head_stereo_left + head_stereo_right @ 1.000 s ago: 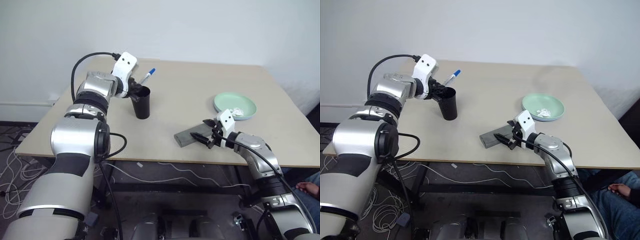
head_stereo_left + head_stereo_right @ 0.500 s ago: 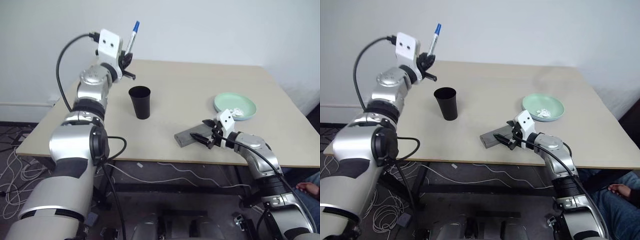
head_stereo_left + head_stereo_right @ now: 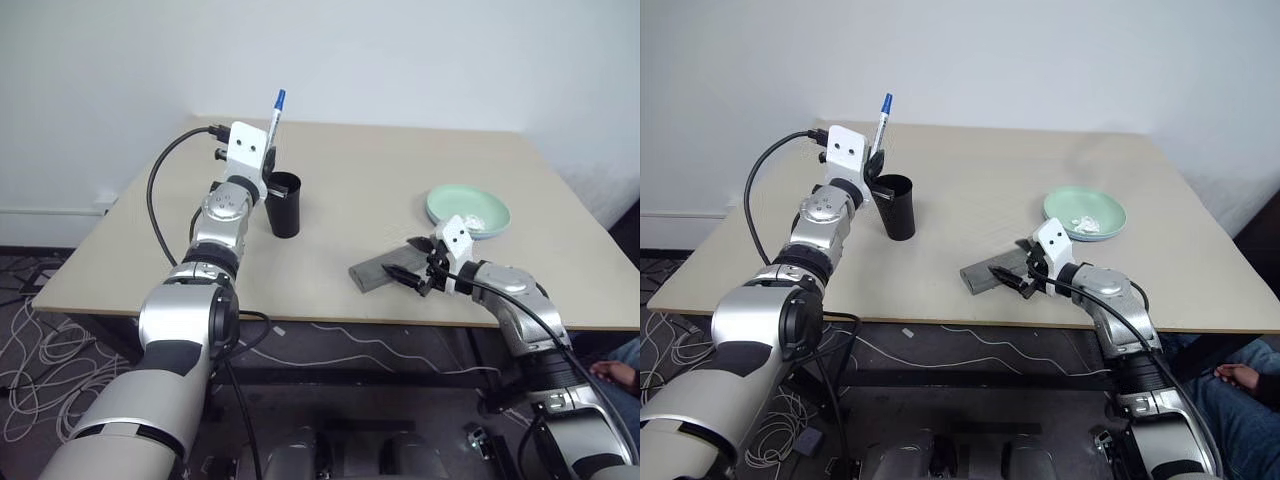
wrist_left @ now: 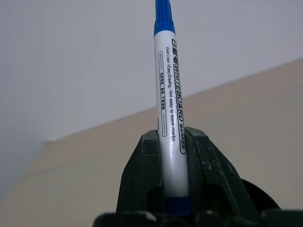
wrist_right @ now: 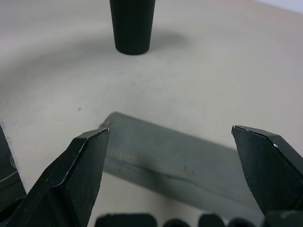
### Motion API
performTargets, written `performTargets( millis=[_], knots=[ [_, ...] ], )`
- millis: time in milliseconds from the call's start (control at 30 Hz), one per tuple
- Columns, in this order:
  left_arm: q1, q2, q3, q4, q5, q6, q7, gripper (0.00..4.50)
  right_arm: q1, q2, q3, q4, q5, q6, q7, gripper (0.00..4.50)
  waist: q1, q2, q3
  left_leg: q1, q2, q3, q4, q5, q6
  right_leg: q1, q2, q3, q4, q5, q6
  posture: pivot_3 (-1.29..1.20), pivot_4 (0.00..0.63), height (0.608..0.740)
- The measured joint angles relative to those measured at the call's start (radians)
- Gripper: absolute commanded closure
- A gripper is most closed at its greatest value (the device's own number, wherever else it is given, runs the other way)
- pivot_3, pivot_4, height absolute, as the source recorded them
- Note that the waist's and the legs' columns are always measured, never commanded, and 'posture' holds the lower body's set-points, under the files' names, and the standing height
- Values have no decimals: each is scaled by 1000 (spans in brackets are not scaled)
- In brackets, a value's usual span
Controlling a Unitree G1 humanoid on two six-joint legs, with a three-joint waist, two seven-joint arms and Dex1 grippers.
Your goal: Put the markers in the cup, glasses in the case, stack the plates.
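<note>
My left gripper (image 3: pixel 267 157) is shut on a white marker (image 3: pixel 274 122) with a blue cap, held upright with the cap on top. It hovers at the left side of the black cup's (image 3: pixel 283 206) rim. In the left wrist view the marker (image 4: pixel 170 118) stands squeezed between both fingers (image 4: pixel 142 179). My right gripper (image 3: pixel 416 275) is open and sits low at the right end of the grey case (image 3: pixel 380 271), whose lid is down; its fingertips (image 5: pixel 83 170) straddle the case (image 5: pixel 180 161). The mint green plate (image 3: pixel 468 211) with white bits lies behind that gripper. The glasses are out of view.
The beige table (image 3: pixel 360 180) is bare between cup and plate. A white wall runs behind its far edge. A person's hand (image 3: pixel 615 372) shows low at the right, below the table edge. Cables lie on the floor at the left.
My left gripper lifted the marker from a slant at the cup's rim to high above, then came down with it upright beside the cup. The right arm stayed still.
</note>
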State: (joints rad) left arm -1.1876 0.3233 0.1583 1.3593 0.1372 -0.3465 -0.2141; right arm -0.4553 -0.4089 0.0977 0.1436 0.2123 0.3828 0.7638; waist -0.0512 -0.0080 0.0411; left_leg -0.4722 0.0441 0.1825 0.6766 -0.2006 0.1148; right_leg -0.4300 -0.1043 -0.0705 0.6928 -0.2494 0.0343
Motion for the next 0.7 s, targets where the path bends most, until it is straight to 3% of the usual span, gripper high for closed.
performTargets(
  millis=[400,667,700],
  knots=[
    [2,-15,-15,1,8,0,24,4276,8,-1,0,-36,1,13,-8,0,0,0,0,0,1,3,-2,0,0,-4,-1,0,0,0,0,0,0,734],
    [2,-18,-21,2,12,-1,47,1654,30,-2,0,-49,1,16,-8,0,0,0,0,-1,1,3,-2,0,0,-4,-1,0,0,1,0,0,0,734],
    [2,-20,-23,2,14,-2,49,1654,31,-3,0,-50,1,16,-8,0,0,0,0,-1,1,3,-2,0,0,-4,-1,0,0,1,0,0,0,734]
  ],
)
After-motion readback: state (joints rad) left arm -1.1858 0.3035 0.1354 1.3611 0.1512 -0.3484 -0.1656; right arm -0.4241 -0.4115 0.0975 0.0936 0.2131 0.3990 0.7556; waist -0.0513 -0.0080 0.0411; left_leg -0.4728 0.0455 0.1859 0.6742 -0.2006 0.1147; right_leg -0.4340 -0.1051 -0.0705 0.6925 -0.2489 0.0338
